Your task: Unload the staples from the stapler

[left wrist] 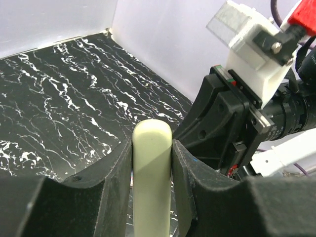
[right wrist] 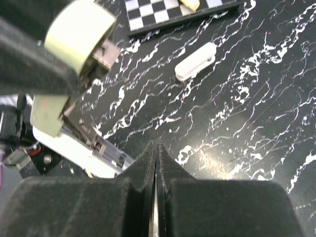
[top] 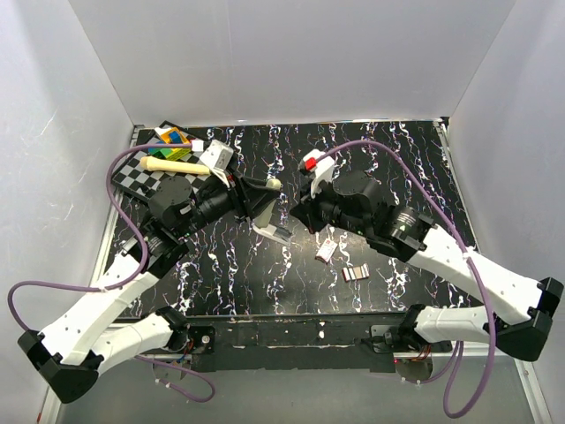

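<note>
Cream-topped stapler [top: 274, 232]: clamping it open in the left gripper [top: 262, 201], holding the right gripper [top: 297, 215] closed, empty. Probably nearing done, judging by loose staple strip [top: 355, 273].

Checkerboard [top: 132, 179], cream rod [top: 168, 165], perhaps blocks [top: 174, 136].

the tabletop [top: 388, 168] is black with thin white marbled streaks, and a pale metal rim runs along its left, far and right edges. plain white walls rise from those three edges: the far wall [top: 291, 62], the left wall [top: 53, 159] and the right wall [top: 521, 132]. the light is soft and even, leaving a faint sheen on the dark surface.
</note>
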